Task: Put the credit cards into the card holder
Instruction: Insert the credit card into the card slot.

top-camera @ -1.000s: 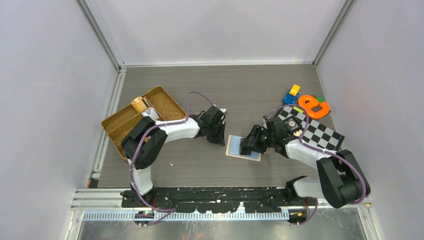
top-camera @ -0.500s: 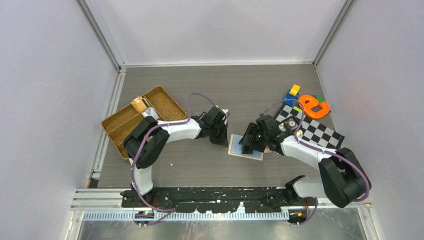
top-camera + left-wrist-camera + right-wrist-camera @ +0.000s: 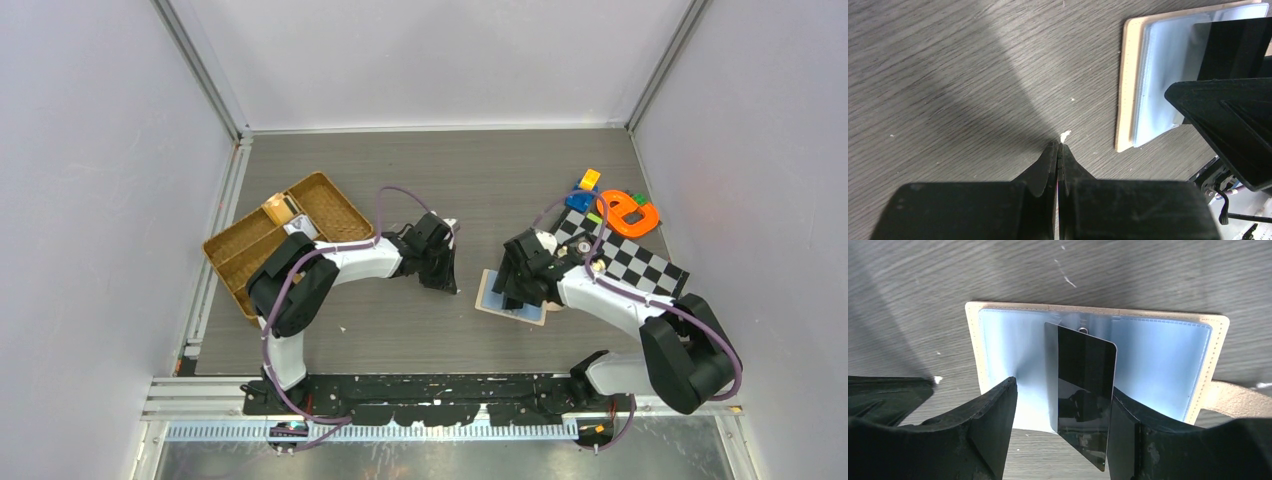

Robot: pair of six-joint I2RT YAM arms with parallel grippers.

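The card holder [image 3: 492, 302] lies open on the table, peach-beige rim with pale blue pockets [image 3: 1158, 355]; it also shows in the left wrist view [image 3: 1148, 90]. A dark glossy credit card [image 3: 1083, 385] stands tilted on it, far end at the middle pocket, near edge leaning on my right finger [image 3: 1128, 440]. My right gripper [image 3: 520, 280] [image 3: 1060, 390] hovers over the holder with its jaws wide apart. My left gripper [image 3: 447, 278] [image 3: 1059, 146] is shut and empty, tips near the table left of the holder. A second card is not visible.
A brown wicker tray [image 3: 250, 250] with small items stands at the left. A checkered board [image 3: 640, 268], an orange toy [image 3: 628, 212] and a blue-yellow toy [image 3: 583, 188] lie at the right. A beige snap tab [image 3: 1238, 399] sticks out of the holder.
The card holder has slid to the right and turned a little with my right gripper over it. My left gripper has edged slightly right.
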